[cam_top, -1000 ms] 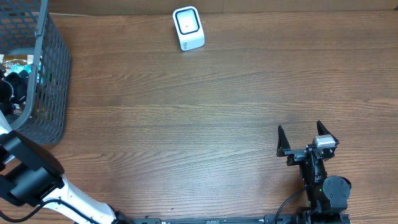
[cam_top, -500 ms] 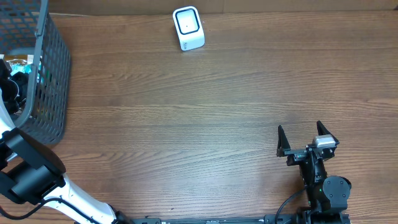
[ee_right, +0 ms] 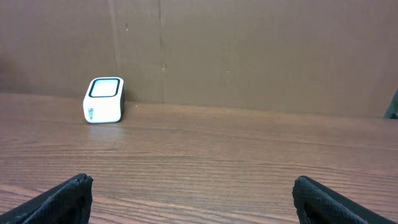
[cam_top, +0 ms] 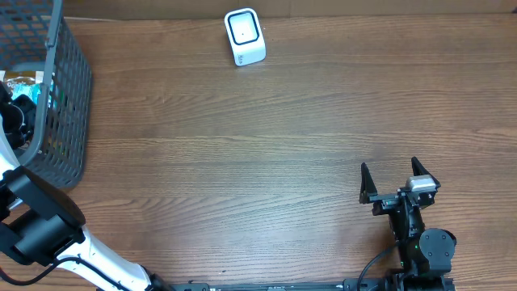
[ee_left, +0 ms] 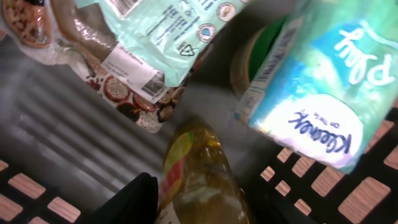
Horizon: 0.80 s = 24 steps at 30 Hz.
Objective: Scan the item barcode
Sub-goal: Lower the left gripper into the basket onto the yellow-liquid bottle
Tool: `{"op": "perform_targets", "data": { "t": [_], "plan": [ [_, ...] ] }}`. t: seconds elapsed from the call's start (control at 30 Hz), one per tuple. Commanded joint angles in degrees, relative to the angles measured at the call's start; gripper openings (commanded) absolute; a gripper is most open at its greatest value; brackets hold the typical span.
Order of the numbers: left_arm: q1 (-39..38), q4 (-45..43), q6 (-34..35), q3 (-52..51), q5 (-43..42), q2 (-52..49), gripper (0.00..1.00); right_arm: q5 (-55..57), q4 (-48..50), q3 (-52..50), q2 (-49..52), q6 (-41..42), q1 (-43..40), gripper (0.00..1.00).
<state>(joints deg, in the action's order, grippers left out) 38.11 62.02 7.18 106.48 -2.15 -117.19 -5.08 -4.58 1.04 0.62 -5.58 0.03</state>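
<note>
Overhead: left arm reaches into the basket (cam_top: 69, 97), far left. Scanner (cam_top: 244, 36) stands well apart from it, top centre. Right gripper (cam_top: 396, 179) idle, jaws wide apart.

Left wrist: left gripper (ee_left: 189, 205) over a bottle (ee_left: 199, 168) among packets (ee_left: 143, 43). One finger (ee_left: 134, 199) beside the bottle. Clamped or not, cannot tell.

Right wrist: nothing in front of the scanner.

Likely early: the pick is unconfirmed, and lift, carry and scan all remain.

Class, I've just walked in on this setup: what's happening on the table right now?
The left gripper is down inside the plastic basket at the table's left edge. One finger is beside a bottle of yellow liquid lying among snack packets and a Kleenex pack. Whether it grips the bottle is unclear. The right gripper sits open and empty near the front edge. The white scanner stands at the far edge, nothing presented to it yet.
</note>
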Motion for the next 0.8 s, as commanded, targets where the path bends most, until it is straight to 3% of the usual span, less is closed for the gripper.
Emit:
{"op": "perform_targets", "data": {
  "t": [0.0,0.13,0.2,0.23,0.3,0.77],
  "plan": [
    [-0.2,0.5,3.7,-0.3,1.6,-0.7,0.41,0.5,0.2,-0.6,-0.5,-0.1,-0.1,1.0],
    [-0.2,0.8,6.6,-0.3,3.3,-0.7,0.32,0.5,0.2,-0.6,-0.5,-0.1,-0.1,1.0],
    [-0.2,0.8,6.6,-0.3,3.2,-0.7,0.34,0.5,0.2,-0.6,-0.5,-0.1,-0.1,1.0],
    [-0.2,0.8,6.6,-0.3,3.2,-0.7,0.5,0.5,0.2,-0.6,-0.5,-0.1,-0.1,1.0],
    [-0.2,0.8,6.6,-0.3,3.2,-0.7,0.72,0.5,0.2,-0.6,-0.5,-0.1,-0.1,1.0],
    [-0.3,3.9,6.6,-0.4,2.1,-0.7,0.62,0.5,0.2,-0.6,-0.5,-0.1,-0.1,1.0]
  ]
}}
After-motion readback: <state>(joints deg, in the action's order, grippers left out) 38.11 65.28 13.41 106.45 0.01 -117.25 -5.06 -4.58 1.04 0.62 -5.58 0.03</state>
